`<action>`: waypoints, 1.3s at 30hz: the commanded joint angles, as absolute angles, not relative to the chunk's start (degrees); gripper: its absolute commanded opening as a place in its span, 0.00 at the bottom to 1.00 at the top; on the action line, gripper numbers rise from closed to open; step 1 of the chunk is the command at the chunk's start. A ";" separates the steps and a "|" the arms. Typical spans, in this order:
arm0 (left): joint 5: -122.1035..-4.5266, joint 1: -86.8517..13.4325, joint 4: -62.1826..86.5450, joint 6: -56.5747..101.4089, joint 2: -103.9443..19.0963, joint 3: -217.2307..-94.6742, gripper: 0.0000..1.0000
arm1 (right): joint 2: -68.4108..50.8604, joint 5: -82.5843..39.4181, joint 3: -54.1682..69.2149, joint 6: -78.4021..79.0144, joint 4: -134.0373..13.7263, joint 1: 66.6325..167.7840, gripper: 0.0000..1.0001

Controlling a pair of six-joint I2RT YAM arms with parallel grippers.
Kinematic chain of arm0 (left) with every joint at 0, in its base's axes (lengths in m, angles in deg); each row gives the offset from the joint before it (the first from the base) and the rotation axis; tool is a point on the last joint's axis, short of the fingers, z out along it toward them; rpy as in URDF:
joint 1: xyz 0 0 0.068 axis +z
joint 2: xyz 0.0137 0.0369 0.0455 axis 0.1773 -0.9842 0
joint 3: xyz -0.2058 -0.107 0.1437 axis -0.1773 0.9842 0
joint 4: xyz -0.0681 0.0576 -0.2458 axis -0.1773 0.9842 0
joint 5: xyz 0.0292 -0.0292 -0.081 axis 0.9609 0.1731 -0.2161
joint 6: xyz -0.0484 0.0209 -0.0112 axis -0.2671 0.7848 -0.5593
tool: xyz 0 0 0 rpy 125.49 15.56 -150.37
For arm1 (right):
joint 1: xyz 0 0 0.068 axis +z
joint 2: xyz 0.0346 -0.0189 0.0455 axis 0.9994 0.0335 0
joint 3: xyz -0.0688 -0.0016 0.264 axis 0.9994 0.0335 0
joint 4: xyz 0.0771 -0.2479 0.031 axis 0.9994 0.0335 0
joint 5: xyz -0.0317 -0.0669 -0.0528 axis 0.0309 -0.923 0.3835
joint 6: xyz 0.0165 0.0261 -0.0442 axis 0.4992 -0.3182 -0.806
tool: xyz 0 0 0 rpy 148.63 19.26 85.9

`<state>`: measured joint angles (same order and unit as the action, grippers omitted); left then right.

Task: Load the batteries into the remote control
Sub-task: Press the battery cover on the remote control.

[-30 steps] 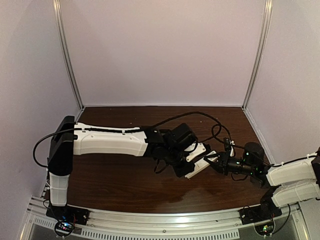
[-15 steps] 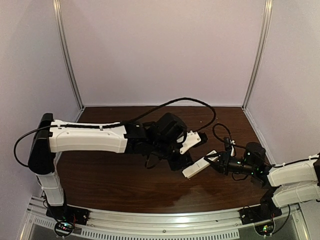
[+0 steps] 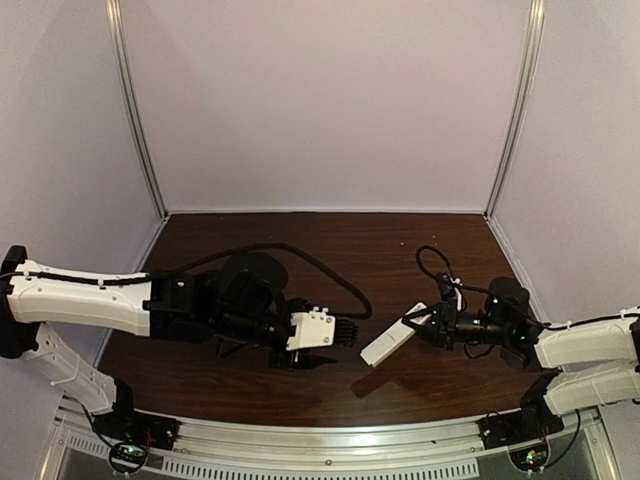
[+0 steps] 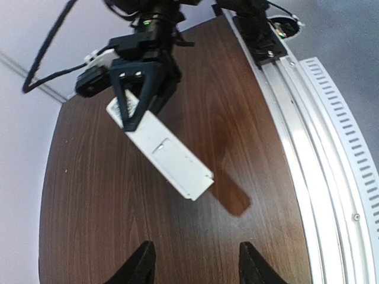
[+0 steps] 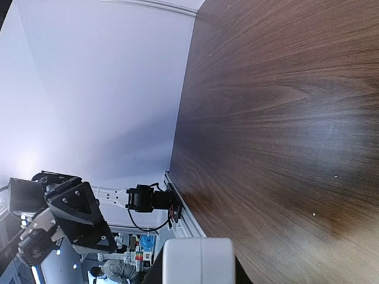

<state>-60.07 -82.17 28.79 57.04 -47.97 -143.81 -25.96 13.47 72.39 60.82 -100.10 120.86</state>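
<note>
The remote control [image 3: 392, 340] is a slim white bar held clear of the table, casting a shadow below it. My right gripper [image 3: 422, 324] is shut on its far end. In the left wrist view the remote [image 4: 169, 152] hangs from the dark right gripper [image 4: 141, 100], plain side showing. Its end fills the bottom of the right wrist view [image 5: 195, 260]. My left gripper [image 3: 340, 338] is open and empty, a little left of the remote's free end; its fingertips [image 4: 144, 263] show spread apart over bare wood. The batteries are out of view.
The dark wooden table [image 3: 330, 240] is enclosed by pale walls at the back and sides. A metal rail [image 3: 330, 440] runs along the near edge, also in the left wrist view [image 4: 314, 154]. Black cables [image 3: 440, 265] loop above the right arm.
My left arm has drawn back to the left and nearer the front edge, away from the remote, and its gripper is now empty. The right gripper still holds the remote, almost unmoved.
</note>
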 commanded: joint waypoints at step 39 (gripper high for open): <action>-51.55 -91.30 29.46 72.28 -57.60 -146.35 0.28 | -15.25 25.60 63.77 66.02 -115.61 129.04 0.00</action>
<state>-52.14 -90.96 28.35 72.34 -55.70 -145.04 -15.40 23.99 64.66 63.77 -109.33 128.57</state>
